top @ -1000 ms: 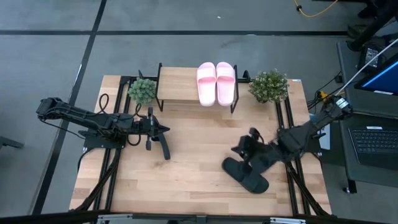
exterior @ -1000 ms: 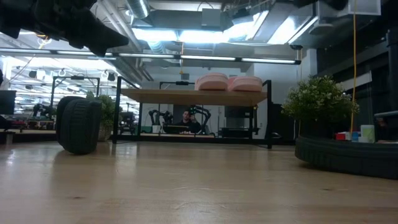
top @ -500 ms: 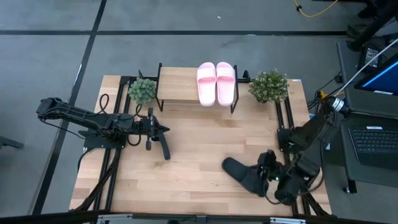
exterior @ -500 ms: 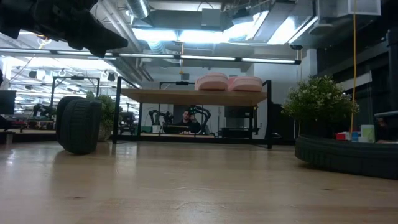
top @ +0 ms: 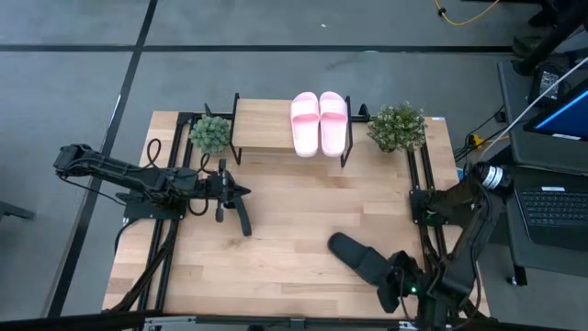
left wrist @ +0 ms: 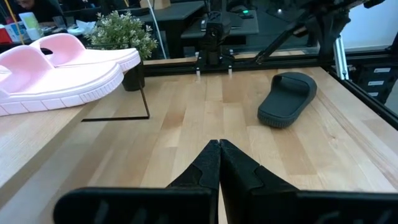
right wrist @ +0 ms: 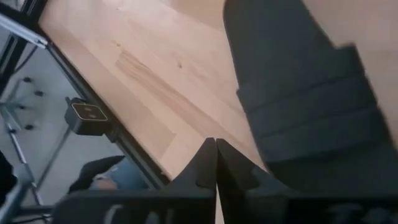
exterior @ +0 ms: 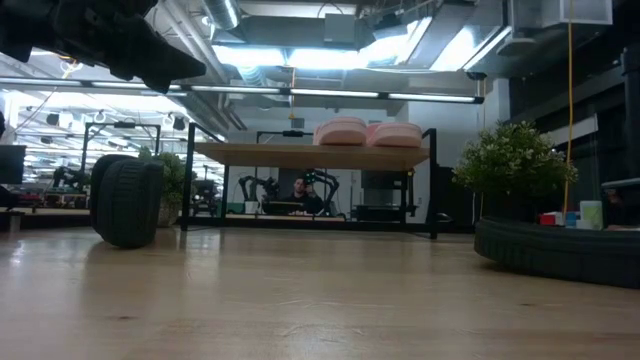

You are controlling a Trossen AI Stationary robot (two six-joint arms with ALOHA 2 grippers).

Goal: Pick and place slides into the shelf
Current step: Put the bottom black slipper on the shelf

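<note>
While two pale pink slides (top: 320, 122) sit paired, one black slide (top: 360, 258) lies flat.

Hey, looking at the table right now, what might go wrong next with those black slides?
The right gripper is shut beside the black rubber slide sandal near the table's front edge; a nudge may push it off. The other black slide stands on edge by the shut left gripper and may topple.

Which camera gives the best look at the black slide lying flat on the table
The left wrist view: the whole black slide lies unobstructed on the wood. The high view shows it small, its end hidden by the right arm. The right wrist view crops it close. The low view shows only its side.
</note>
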